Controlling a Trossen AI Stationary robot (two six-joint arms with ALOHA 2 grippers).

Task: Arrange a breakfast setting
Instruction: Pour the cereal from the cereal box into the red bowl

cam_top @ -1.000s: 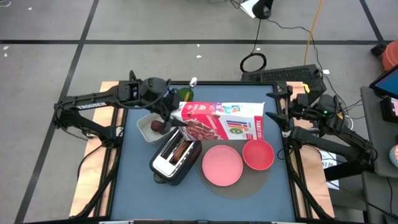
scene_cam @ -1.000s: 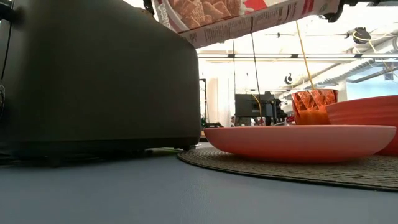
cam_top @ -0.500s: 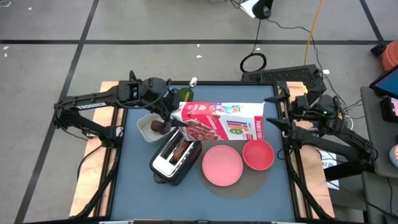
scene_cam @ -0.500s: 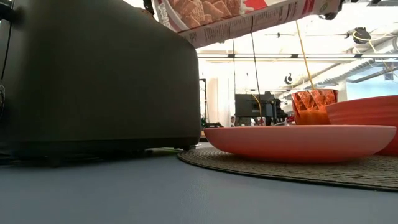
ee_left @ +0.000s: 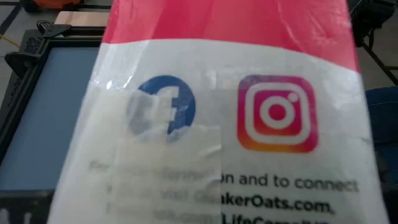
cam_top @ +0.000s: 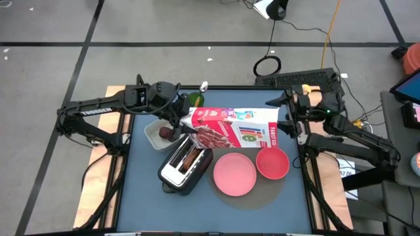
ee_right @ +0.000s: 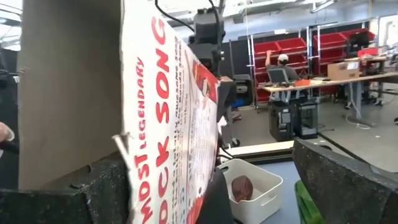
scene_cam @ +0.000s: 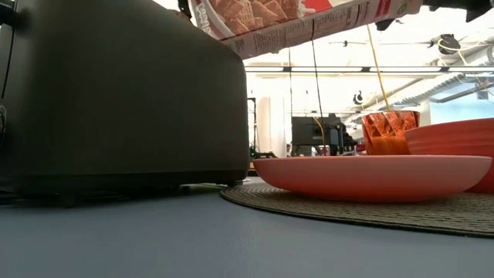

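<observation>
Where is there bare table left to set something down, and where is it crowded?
Free: the near-left corner of the table below the toaster, and the far strip right of the green item.
Crowded: the middle, where the left gripper holds a cereal box above the toaster, white container, pink plate and red bowl.

Items showing on the worktop (cam_top: 144,196): one cereal box (cam_top: 235,127), one toaster (cam_top: 185,166), one pink plate (cam_top: 234,173), one red bowl (cam_top: 272,162), one white container (cam_top: 157,134) holding one dark red fruit (cam_top: 166,134), one round woven mat (cam_top: 262,195).
</observation>
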